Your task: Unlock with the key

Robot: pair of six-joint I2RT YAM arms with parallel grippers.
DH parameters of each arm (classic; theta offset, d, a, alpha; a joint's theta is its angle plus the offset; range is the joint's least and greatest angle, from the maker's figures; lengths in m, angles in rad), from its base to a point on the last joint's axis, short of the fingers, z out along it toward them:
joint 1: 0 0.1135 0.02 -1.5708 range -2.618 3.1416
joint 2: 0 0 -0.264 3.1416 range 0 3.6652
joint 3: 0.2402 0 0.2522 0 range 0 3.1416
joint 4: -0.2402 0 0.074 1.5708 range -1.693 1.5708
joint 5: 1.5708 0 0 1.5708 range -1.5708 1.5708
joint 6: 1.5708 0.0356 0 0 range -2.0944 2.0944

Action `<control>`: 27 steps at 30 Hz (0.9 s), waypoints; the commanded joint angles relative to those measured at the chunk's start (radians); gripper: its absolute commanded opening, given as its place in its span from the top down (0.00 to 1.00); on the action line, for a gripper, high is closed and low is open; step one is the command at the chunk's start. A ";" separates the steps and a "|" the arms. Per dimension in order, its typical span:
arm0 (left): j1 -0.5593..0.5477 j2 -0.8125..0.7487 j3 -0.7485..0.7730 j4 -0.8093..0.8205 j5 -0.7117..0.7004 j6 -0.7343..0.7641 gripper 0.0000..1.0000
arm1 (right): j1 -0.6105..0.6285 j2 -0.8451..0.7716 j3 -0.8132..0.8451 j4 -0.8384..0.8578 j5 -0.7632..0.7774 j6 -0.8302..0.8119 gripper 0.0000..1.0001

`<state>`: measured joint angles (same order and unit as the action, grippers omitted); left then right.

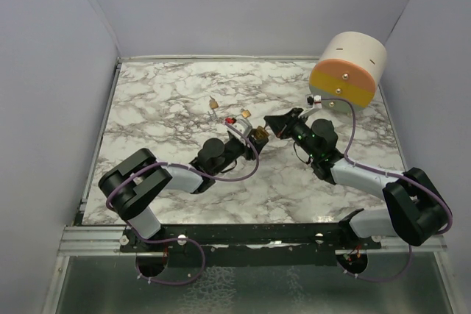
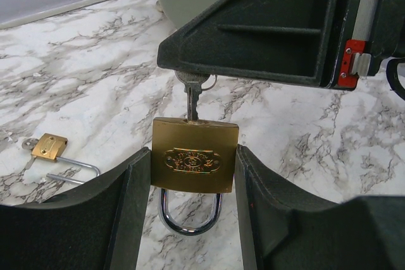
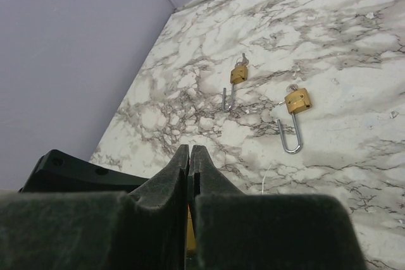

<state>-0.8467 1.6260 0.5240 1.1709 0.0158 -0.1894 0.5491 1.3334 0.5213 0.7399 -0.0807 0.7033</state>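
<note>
Brass padlock [image 2: 195, 155] sits clamped in the left end effector [image 2: 192, 169], lower centre of the left wrist view. Its key [image 2: 192, 99] stands out of its upper edge, long axis running straight up-frame into the right end effector [image 3: 190, 156], pinched together on the key's head; the twist should go about that axis.

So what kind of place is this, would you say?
Likely a robot lab test cell: plain walls box in a marble-patterned table, the left arm and right arm are bolted to its near rail, and spare padlocks lie loose.
</note>
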 commanded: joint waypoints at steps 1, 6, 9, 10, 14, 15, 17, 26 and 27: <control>-0.003 -0.050 0.073 0.055 -0.022 0.003 1.00 | 0.011 0.008 -0.006 0.010 -0.004 -0.005 0.99; -0.004 -0.045 0.098 0.029 -0.040 -0.001 1.00 | 0.011 0.009 -0.006 0.010 -0.005 -0.002 0.99; -0.003 -0.043 0.105 0.030 -0.056 -0.004 1.00 | 0.014 0.006 -0.009 0.010 -0.005 0.003 0.99; -0.004 -0.043 0.105 0.030 -0.062 -0.006 1.00 | 0.014 0.005 -0.010 0.008 -0.003 0.005 0.99; -0.003 -0.053 0.107 0.030 -0.087 0.000 1.00 | 0.014 0.003 -0.007 -0.013 0.002 0.011 0.99; -0.004 -0.056 0.107 0.030 -0.090 0.003 1.00 | 0.014 0.004 -0.006 -0.017 0.002 0.012 0.99; -0.004 -0.060 0.109 0.032 -0.086 0.012 1.00 | 0.014 0.007 -0.002 -0.024 -0.002 0.012 0.99; -0.004 -0.069 0.122 0.038 -0.063 0.047 1.00 | 0.014 0.038 0.027 -0.056 -0.071 0.012 0.99; -0.004 -0.071 0.125 0.038 -0.058 0.053 1.00 | 0.014 0.040 0.030 -0.060 -0.078 0.011 0.99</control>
<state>-0.8486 1.6112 0.5823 1.0790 -0.0345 -0.1688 0.5488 1.3479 0.5270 0.7540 -0.0811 0.7097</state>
